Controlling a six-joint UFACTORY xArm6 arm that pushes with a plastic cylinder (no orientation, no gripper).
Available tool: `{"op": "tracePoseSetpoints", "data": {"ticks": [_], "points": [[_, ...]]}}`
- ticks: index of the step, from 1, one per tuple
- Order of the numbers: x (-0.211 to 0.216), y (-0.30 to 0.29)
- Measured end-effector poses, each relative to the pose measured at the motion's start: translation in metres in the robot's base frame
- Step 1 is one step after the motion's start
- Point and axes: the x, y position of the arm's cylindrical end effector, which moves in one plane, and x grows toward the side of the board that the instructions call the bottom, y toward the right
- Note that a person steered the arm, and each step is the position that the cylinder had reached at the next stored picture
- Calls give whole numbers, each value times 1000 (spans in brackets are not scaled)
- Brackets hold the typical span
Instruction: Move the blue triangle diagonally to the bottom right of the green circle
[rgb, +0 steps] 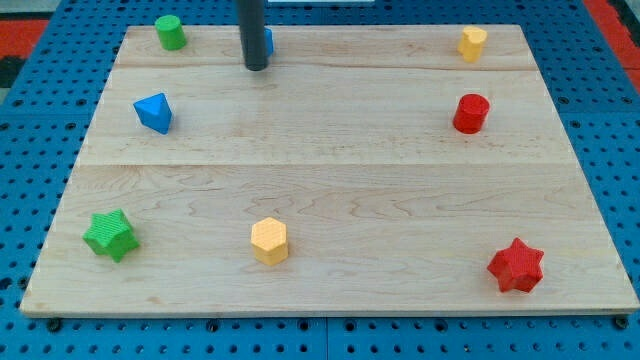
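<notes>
my tip (256, 66) rests near the board's top edge (400, 28), with no fingers to report. the blue triangle (154, 112) sits toward the view's lower left of it, the green circle (170, 32) to its left.

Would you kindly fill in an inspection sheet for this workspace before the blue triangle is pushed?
Surface: wooden board of joined planks, lying flat.
Job's things: blue triangle near the view's left edge; green circle at the top left, above it and apart.
Clutter: green star, yellow hexagon, red star, red cylinder, yellow block, and a blue block mostly hidden behind the rod.
End effector: my tip rests near the top edge, right of the green circle, up and right of the blue triangle, touching neither.
Cables: nothing seen.
Surroundings: blue pegboard around the board.
</notes>
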Motion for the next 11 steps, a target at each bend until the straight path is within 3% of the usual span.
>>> {"op": "tracePoseSetpoints", "data": {"ticks": [1,3,5,6,7,8,9,10,11], "points": [[-17,-20],[-29,12],[105,6],[145,-50],[128,-115],[93,-129],[92,-89],[110,-85],[90,-76]]}}
